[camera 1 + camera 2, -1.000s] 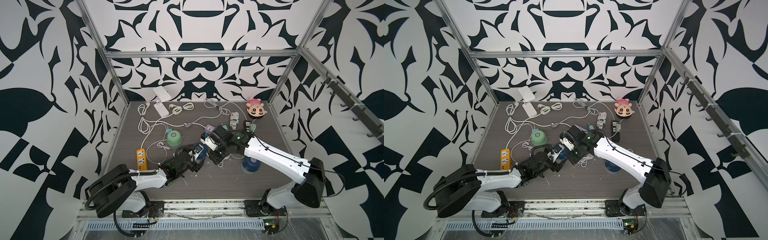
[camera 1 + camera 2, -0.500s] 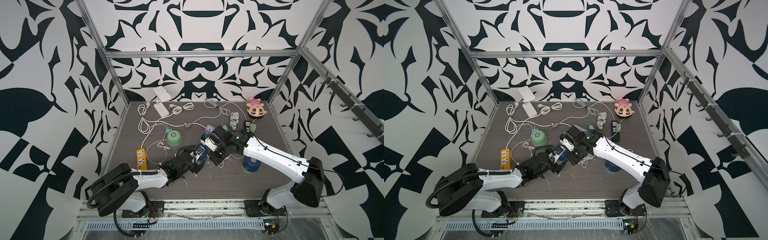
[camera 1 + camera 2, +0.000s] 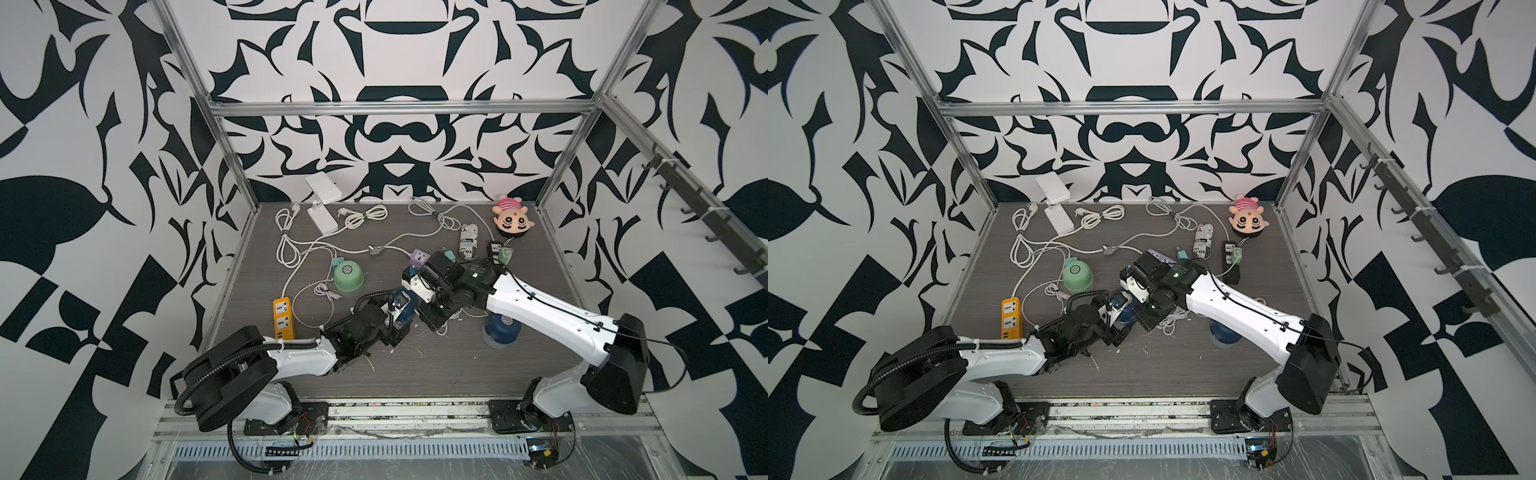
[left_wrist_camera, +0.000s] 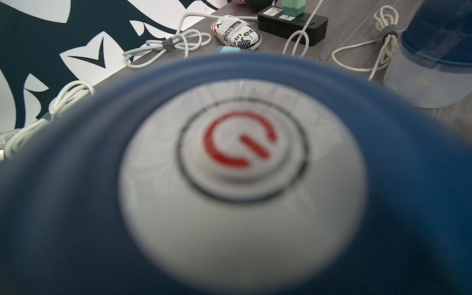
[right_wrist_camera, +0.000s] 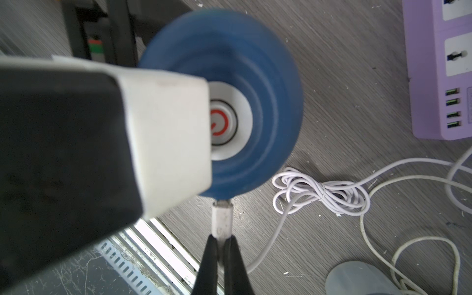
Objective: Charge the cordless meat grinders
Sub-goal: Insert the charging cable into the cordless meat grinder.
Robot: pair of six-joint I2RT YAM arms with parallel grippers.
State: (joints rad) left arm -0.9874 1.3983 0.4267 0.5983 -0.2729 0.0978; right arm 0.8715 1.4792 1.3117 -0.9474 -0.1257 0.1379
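- On the right gripper (image 5: 221,240), the black fingers (image 5: 210,265) are pressed together on a white plug (image 5: 222,219), pinched at its rear end.
- The plug's metal tip is set against the lower edge of the navy grinder (image 5: 270,107); whether it is seated cannot be told.
- On the left gripper (image 3: 395,318), the jaws are spread wide around that grinder, which is clamped between them; 1 white-capped finger (image 5: 166,132) is seen against its side in the right wrist view.
- The held grinder is tilted, with its grey top button (image 4: 241,153) and red power mark turned to the left wrist camera, near the middle of the table (image 3: 415,374).
- A thin white cable is trailed from the plug towards a tied bundle (image 5: 321,195) just beside it.
- The 2nd navy grinder (image 3: 500,330) is stood upright under the right arm.
- The mint green grinder (image 3: 348,279) is stood apart on the left arm's side, near an orange power strip (image 3: 283,318).
- A purple power strip (image 3: 419,258), a black power strip (image 3: 496,251) and a pink plush (image 3: 513,220) are placed farther back.
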